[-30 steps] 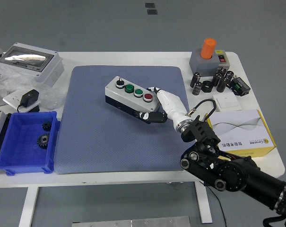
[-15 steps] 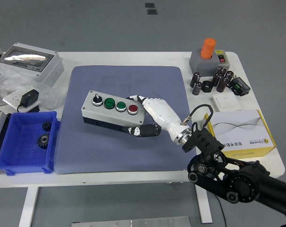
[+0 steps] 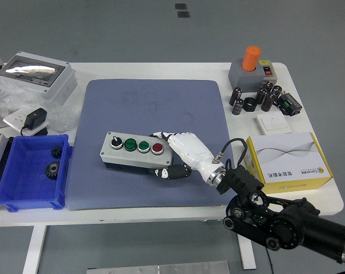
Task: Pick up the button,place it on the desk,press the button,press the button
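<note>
The button box (image 3: 135, 151) is a grey-and-white control station with a black selector knob, two green buttons and one red button in a row on top. It is held just over the blue-grey mat (image 3: 149, 103), towards the mat's front middle. My right hand (image 3: 175, 157), white-shelled with black fingertips, comes in from the lower right and is shut on the box's right end: fingers over the top edge by the red button, thumb under the front face. My left arm does not show.
A blue bin (image 3: 29, 171) holding two black gears sits at the front left. Left rear: a grey enclosure (image 3: 35, 77), a black adapter (image 3: 35, 120). Right side: an orange-topped switch box (image 3: 253, 68), black cylinders (image 3: 269, 94), a white and yellow carton (image 3: 289, 157).
My right hand carried the button box from the mat's centre towards the front left and lowered it; it is still a little tilted and not yet set down.
</note>
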### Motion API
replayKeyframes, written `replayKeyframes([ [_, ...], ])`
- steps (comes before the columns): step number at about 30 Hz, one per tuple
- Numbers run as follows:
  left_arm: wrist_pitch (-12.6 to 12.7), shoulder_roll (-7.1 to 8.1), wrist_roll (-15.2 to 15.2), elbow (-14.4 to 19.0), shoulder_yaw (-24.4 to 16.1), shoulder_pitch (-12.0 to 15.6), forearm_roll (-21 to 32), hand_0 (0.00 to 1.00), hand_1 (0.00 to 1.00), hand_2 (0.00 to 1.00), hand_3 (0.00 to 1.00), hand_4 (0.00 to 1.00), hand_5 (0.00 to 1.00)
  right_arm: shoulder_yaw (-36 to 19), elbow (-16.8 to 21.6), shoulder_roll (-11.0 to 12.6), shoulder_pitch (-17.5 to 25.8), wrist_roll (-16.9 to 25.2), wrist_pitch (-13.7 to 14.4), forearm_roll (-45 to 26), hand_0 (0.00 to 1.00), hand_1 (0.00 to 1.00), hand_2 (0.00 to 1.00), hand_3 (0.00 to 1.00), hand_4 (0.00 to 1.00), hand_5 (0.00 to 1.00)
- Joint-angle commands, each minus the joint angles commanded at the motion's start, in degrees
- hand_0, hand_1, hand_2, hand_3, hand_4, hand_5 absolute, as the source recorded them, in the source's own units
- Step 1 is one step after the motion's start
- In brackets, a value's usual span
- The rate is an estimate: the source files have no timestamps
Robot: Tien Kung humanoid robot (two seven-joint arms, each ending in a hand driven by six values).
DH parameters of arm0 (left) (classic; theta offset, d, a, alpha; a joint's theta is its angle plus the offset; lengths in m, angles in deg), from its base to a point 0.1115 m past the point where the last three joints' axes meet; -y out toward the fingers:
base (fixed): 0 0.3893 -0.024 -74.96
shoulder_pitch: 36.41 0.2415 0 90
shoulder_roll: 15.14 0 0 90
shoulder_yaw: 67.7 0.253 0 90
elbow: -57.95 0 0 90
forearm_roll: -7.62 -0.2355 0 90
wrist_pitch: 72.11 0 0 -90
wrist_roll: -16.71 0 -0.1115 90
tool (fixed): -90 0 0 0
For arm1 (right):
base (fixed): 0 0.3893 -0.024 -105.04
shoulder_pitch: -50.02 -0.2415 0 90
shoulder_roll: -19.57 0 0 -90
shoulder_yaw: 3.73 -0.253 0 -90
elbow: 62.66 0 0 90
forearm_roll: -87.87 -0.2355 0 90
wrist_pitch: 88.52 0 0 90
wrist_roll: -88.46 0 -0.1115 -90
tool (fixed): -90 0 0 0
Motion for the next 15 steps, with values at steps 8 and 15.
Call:
replayKeyframes([
  [8,-0.04,-0.05,-0.05,0.02,-0.01,-0.07,-0.03,0.692,0.661,0.648,0.777,0.657,0.809,-0.12,-1.03,0.00,-0.80,0.84,-1.44,1.39,0.146,0.312,0.397,0.460,0.124,0.002],
  [15,-0.09,-0.02,-0.03,0.02,-0.14,-0.18,-0.23,0.691,0.660,0.648,0.776,0.658,0.810,0.22,-2.18,0.12,-1.35,1.21,-4.22,1.82,0.215,0.381,0.448,0.535,0.142,0.002],
])
